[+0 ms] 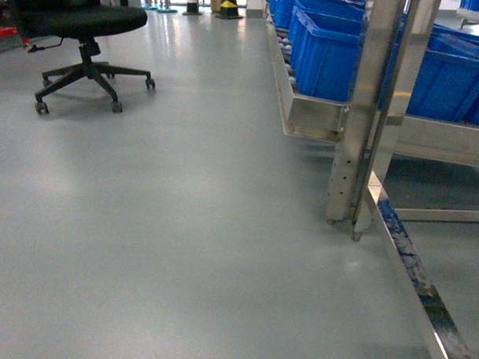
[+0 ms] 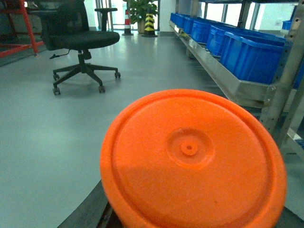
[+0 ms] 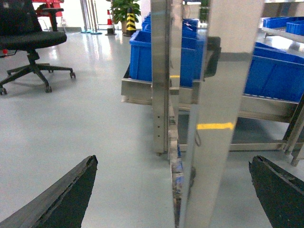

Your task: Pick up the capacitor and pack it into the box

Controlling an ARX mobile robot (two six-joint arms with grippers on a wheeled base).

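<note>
Whether the capacitor is in view cannot be told, and the pink box is not shown in any of the three views, so the task's things cannot all be placed from here. Grey floor [image 1: 182, 248] fills most of the head view, with a black office chair [image 1: 83, 32] at its far left and a steel rack [image 1: 375, 113] carrying blue bins [image 1: 330, 57] along its right edge. The right gripper [image 3: 173, 190] is seen spread wide, its two dark fingers [image 3: 57, 199] at the lower corners of its wrist view, and the rack's upright post stands directly between them, near the camera. The left wrist view is largely blocked by an orange disc [image 2: 190, 161], and what it belongs to cannot be told; the left gripper is closed on the disc. Judged from this, the main risk is a collision: if the base rolls or the right arm extends forward, the post could be struck. The orange disc could also hide obstacles from the left camera.
</note>
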